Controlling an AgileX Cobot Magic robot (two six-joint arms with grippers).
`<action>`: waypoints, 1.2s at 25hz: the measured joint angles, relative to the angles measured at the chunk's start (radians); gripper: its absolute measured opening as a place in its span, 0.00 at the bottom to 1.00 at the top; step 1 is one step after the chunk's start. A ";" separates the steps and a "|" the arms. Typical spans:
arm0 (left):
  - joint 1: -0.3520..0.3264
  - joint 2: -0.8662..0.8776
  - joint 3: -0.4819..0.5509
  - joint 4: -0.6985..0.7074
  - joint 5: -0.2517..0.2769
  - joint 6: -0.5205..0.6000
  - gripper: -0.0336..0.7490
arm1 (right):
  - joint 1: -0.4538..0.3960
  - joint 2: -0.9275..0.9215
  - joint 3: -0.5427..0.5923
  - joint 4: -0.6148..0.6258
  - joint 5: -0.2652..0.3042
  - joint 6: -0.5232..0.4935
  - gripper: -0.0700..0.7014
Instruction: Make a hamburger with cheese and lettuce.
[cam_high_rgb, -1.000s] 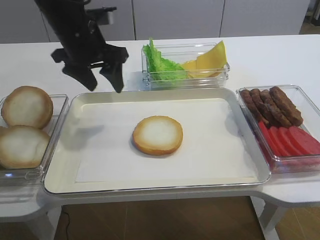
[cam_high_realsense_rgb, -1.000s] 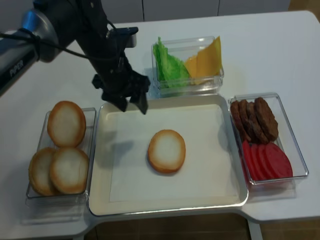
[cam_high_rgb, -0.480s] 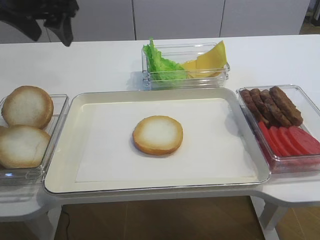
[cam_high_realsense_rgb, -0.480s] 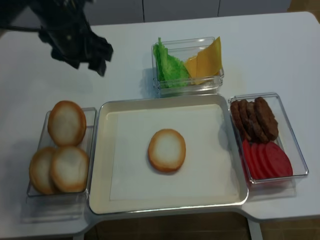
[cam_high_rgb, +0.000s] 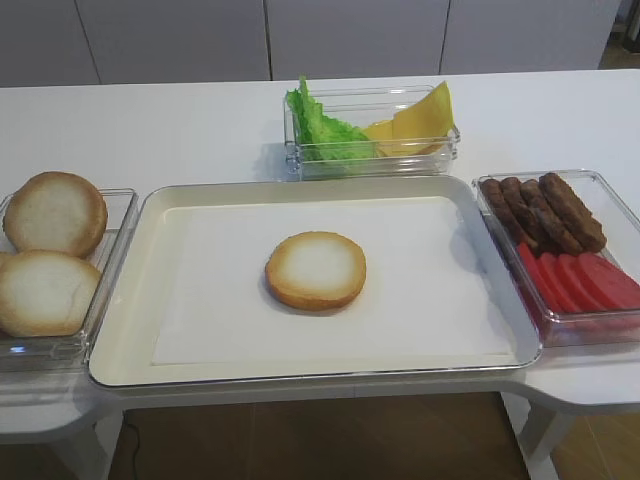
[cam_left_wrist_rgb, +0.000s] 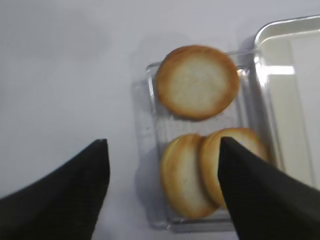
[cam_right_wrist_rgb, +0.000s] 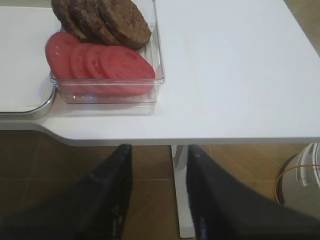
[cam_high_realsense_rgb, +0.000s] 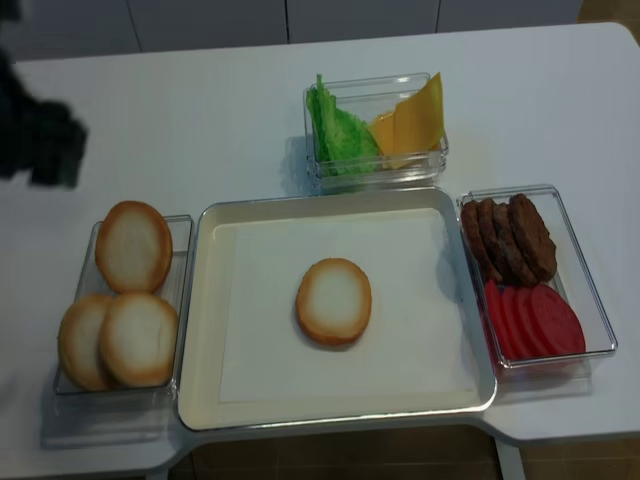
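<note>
The hamburger, a single bun half (cam_high_rgb: 315, 270) with a pale cut face, lies in the middle of the white tray (cam_high_rgb: 200, 350); it also shows in the realsense view (cam_high_realsense_rgb: 333, 301). Lettuce (cam_high_rgb: 320, 128) and cheese slices (cam_high_rgb: 415, 118) share a clear box behind the tray. My left gripper (cam_left_wrist_rgb: 162, 141) is open and empty above the spare-bun box, and is a dark blur at the far left of the realsense view (cam_high_realsense_rgb: 40, 145). My right gripper (cam_right_wrist_rgb: 159, 150) is open and empty, off the table's front right edge, over the floor.
A clear box at the left holds three spare bun halves (cam_left_wrist_rgb: 197, 82). A clear box at the right holds meat patties (cam_high_rgb: 545, 210) and tomato slices (cam_high_rgb: 580, 280), also in the right wrist view (cam_right_wrist_rgb: 100, 62). A table leg (cam_right_wrist_rgb: 181, 190) stands below the right gripper.
My left arm has pulled away from the tray's back left corner, moving left and out of the first high view. Nothing on the table has moved.
</note>
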 joint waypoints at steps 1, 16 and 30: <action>0.012 -0.050 0.044 0.022 0.003 -0.002 0.68 | 0.000 0.000 0.000 0.000 0.000 0.000 0.45; 0.041 -0.726 0.518 0.030 0.016 -0.006 0.68 | 0.000 0.000 0.000 0.000 0.000 0.000 0.45; 0.028 -1.124 0.741 -0.055 0.024 -0.006 0.68 | 0.000 0.000 0.000 0.000 0.000 0.000 0.45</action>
